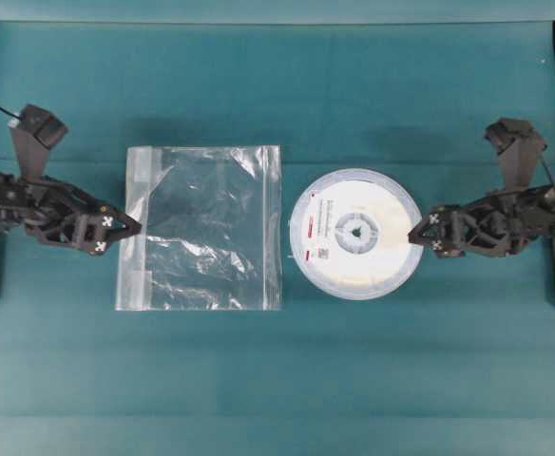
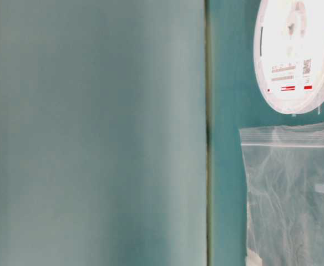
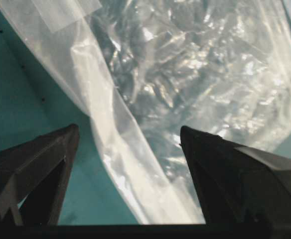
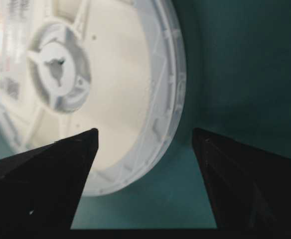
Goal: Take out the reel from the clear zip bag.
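Reel (image 1: 355, 234) was seen lying outside the clear zip bag (image 1: 201, 228).
Both were framed overhead; wrist views showed left gripper (image 3: 128, 134) and right gripper (image 4: 145, 134) spread, empty.

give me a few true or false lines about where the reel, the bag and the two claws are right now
1. The reel lies on the table outside the bag. True.
2. The reel lies on top of the bag. False: it lies beside the bag, on the right in the overhead view, with a narrow gap between them.
3. The left claw is open at the bag's left edge. True.
4. The right claw is shut on the reel's rim. False: its jaws stand wide open at the reel's right edge, gripping nothing.
5. The bag has another reel inside it. False: through the clear plastic nothing shows but the table.
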`<state>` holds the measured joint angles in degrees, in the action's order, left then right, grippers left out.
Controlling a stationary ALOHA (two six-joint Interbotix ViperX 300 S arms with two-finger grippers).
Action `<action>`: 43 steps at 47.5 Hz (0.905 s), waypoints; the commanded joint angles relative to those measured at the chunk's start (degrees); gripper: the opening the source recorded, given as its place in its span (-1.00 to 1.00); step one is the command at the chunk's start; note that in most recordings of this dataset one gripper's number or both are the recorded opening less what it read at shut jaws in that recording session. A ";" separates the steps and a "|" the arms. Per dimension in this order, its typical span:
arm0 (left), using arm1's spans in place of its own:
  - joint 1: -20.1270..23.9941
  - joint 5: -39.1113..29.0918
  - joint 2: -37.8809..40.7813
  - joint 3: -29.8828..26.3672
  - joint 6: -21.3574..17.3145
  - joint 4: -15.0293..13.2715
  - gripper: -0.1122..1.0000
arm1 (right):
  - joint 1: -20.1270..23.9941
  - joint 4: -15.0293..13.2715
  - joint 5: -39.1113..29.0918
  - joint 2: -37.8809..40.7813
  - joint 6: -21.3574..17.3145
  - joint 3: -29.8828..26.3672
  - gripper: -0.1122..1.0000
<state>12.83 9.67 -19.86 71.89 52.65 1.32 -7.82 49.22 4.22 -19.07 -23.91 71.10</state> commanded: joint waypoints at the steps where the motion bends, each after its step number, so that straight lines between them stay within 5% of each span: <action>1: -0.35 -2.11 -3.69 -0.26 -0.18 0.26 0.87 | 0.00 0.00 0.00 -2.90 0.26 0.35 0.90; 9: -0.35 -5.98 -10.28 0.00 -1.05 0.26 0.87 | 0.00 -1.23 0.18 -8.17 0.97 0.62 0.90; 20: -0.44 -10.46 -15.47 -0.53 -7.29 0.26 0.87 | -0.09 -5.89 0.53 -13.18 5.89 0.00 0.90; 30: -0.44 -11.25 -18.54 -1.41 -13.01 0.35 0.86 | 0.35 -8.79 0.18 -15.12 13.89 -2.29 0.90; 43: -2.46 -11.25 -20.92 -2.20 -15.91 0.26 0.86 | 1.32 -8.96 0.09 -17.49 26.54 -5.10 0.90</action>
<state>11.43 -1.85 -40.43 71.10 37.35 1.32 -6.94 40.43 4.13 -35.95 0.00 67.68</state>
